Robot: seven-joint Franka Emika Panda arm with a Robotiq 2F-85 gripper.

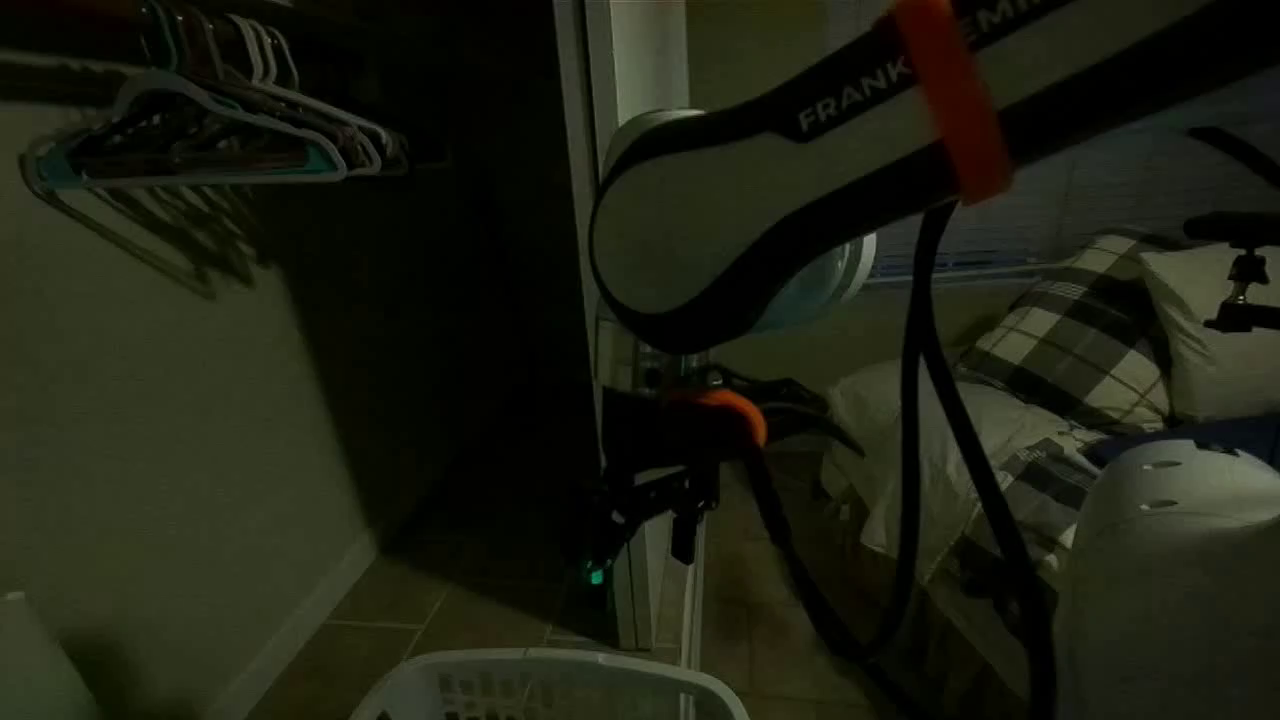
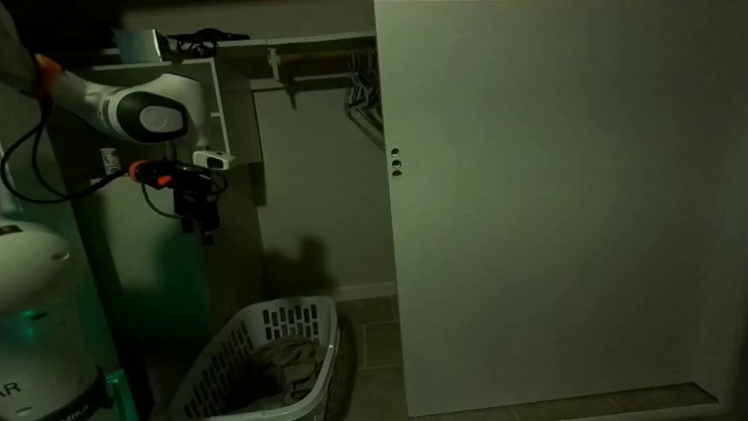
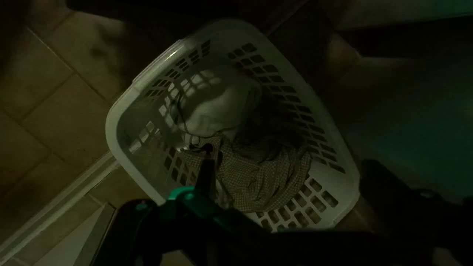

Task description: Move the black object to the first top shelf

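Reads "FRANK", then "EMI" | on arm [image 1: 835, 155] | upper right in an exterior view | reads "AR" above "MIKA" | on robot base [image 2: 44, 351] | lower left in an exterior view

My pincer [image 2: 197, 232] hangs above the basket [image 2: 298, 303], which holds clothes [image 3: 258, 181]. In an exterior view the door [image 2: 543, 204] stands right of the basket — hangers [image 2: 365, 102] hang under the shelf [image 2: 321, 40], partly behind the door's edge. Up left, a box [image 2: 138, 47] sits just left of another object [image 2: 207, 38] — on the shelf or on something before it, I cannot tell. In an exterior view pillows [image 1: 1070, 330] lie at the right, behind my base [image 1: 1170, 600].
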